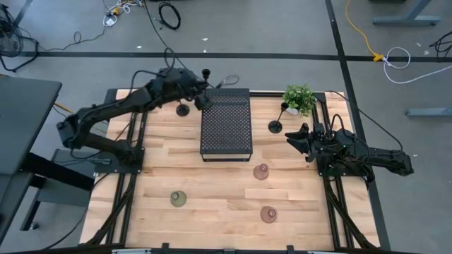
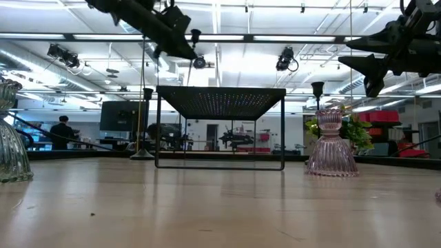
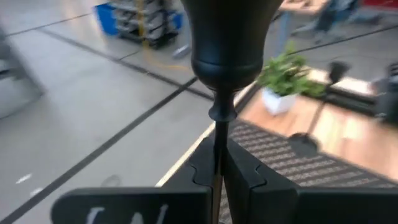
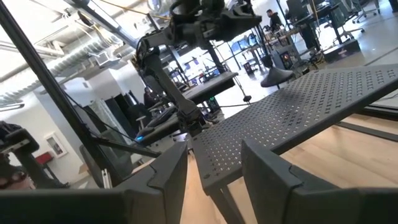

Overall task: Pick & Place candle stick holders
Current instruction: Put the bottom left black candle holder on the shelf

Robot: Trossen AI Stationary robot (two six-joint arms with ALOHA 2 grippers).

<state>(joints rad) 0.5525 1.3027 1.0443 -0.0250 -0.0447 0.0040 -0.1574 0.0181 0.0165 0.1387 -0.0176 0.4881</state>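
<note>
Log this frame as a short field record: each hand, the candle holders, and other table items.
left hand: shut on the stem of a black candle holder, held in the air by the far left corner of the perforated block
right hand: open, empty, raised over the table's right side
other black holders: one left of the block, one right of it
dome holders: olive, two reddish-brown, on the near table
plant: far right corner

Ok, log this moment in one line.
left gripper: shut on black holder, raised near perforated block | right gripper: open, empty, waiting
</note>
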